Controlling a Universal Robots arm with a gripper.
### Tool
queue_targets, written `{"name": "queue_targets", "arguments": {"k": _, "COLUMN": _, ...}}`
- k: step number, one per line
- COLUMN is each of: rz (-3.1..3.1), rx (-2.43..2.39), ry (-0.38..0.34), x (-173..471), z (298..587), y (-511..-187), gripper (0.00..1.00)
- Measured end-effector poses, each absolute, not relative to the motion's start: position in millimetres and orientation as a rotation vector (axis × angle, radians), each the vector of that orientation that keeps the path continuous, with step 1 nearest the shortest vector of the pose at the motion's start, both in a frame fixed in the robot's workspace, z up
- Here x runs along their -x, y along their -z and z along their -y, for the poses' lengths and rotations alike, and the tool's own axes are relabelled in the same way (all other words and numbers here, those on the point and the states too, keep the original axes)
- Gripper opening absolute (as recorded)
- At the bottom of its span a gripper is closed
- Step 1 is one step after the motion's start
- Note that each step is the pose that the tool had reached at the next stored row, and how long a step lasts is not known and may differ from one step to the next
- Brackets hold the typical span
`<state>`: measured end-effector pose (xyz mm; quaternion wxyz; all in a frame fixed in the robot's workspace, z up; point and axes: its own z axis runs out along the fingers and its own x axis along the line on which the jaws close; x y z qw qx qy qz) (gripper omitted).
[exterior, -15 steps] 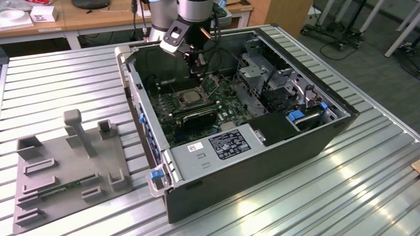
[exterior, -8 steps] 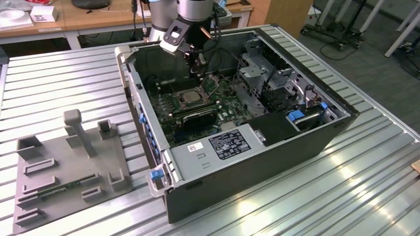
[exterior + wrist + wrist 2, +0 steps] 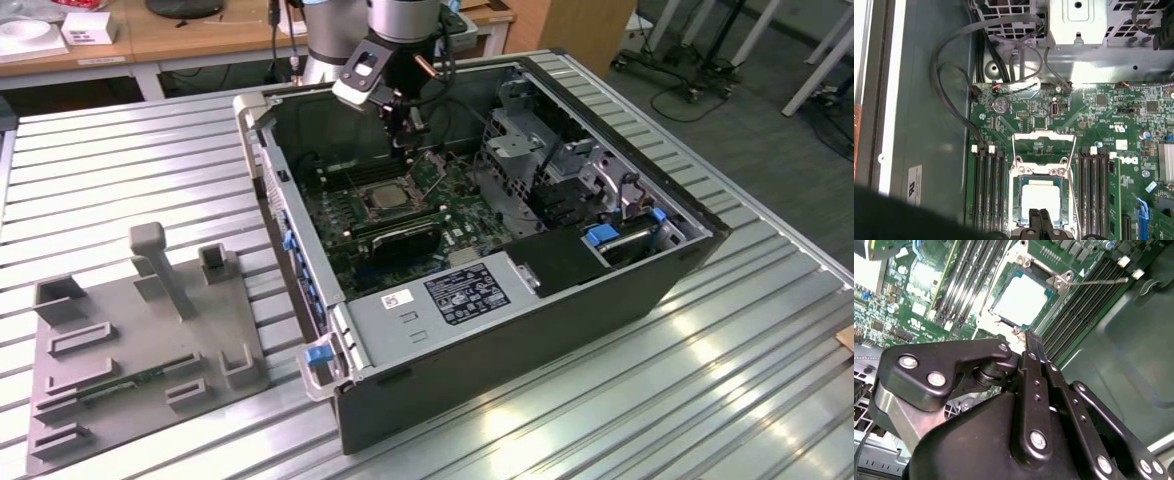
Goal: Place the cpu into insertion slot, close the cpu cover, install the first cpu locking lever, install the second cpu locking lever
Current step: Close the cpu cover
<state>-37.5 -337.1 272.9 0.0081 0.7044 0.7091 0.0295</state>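
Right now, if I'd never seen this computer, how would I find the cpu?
Look inside the open black computer case lying on the metal table, at the green circuit board on its floor. Between two banks of long black memory slots sits the cpu. It is the one flat, pale silvery square there, framed in shiny metal.

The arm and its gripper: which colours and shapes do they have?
The gripper is black, with flat jointed links held by round silver screws. The arm is a silvery-grey cylinder, with a pale block at its wrist.
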Motion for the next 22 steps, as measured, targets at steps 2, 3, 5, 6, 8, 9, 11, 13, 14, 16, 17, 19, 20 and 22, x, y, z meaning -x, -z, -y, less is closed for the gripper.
{"name": "queue_targets", "arguments": {"k": 2, "rz": -2.216, "rx": -2.202, "ry": -0.092, "x": 35.2, "z": 337.2, "y": -272.9, "gripper": 0.11}}
{"name": "queue_targets", "arguments": {"k": 3, "rz": -2.216, "rx": -2.202, "ry": -0.093, "x": 34.2, "z": 337.2, "y": -272.8, "gripper": 0.11}}
{"name": "queue_targets", "arguments": {"k": 5, "rz": -2.216, "rx": -2.202, "ry": -0.092, "x": 32.1, "z": 337.2, "y": -272.9, "gripper": 0.11}}
{"name": "queue_targets", "arguments": {"k": 6, "rz": -2.216, "rx": -2.202, "ry": -0.092, "x": 31.3, "z": 337.2, "y": -272.8, "gripper": 0.11}}
{"name": "queue_targets", "arguments": {"k": 8, "rz": -2.216, "rx": -2.202, "ry": -0.092, "x": 29.5, "z": 337.2, "y": -272.8, "gripper": 0.11}}
{"name": "queue_targets", "arguments": {"k": 9, "rz": -2.216, "rx": -2.202, "ry": -0.092, "x": 28.4, "z": 337.2, "y": -272.8, "gripper": 0.11}}
{"name": "queue_targets", "arguments": {"k": 11, "rz": -2.216, "rx": -2.202, "ry": -0.092, "x": 26.6, "z": 337.2, "y": -272.8, "gripper": 0.11}}
{"name": "queue_targets", "arguments": {"k": 13, "rz": -2.216, "rx": -2.202, "ry": -0.092, "x": 23.9, "z": 337.2, "y": -272.8, "gripper": 0.11}}
{"name": "queue_targets", "arguments": {"k": 14, "rz": -2.216, "rx": -2.202, "ry": -0.092, "x": 22.3, "z": 337.2, "y": -272.8, "gripper": 0.11}}
{"name": "queue_targets", "arguments": {"k": 16, "rz": -2.216, "rx": -2.202, "ry": -0.092, "x": 18.6, "z": 337.2, "y": -272.7, "gripper": 0.11}}
{"name": "queue_targets", "arguments": {"k": 17, "rz": -2.216, "rx": -2.202, "ry": -0.092, "x": 16.2, "z": 337.2, "y": -272.7, "gripper": 0.11}}
{"name": "queue_targets", "arguments": {"k": 19, "rz": -2.216, "rx": -2.202, "ry": -0.093, "x": 11.1, "z": 337.2, "y": -272.6, "gripper": 0.11}}
{"name": "queue_targets", "arguments": {"k": 20, "rz": -2.216, "rx": -2.202, "ry": -0.093, "x": 8.3, "z": 337.2, "y": -272.6, "gripper": 0.11}}
{"name": "queue_targets", "arguments": {"k": 22, "rz": -2.216, "rx": -2.202, "ry": -0.093, "x": 2.4, "z": 337.2, "y": -272.5, "gripper": 0.11}}
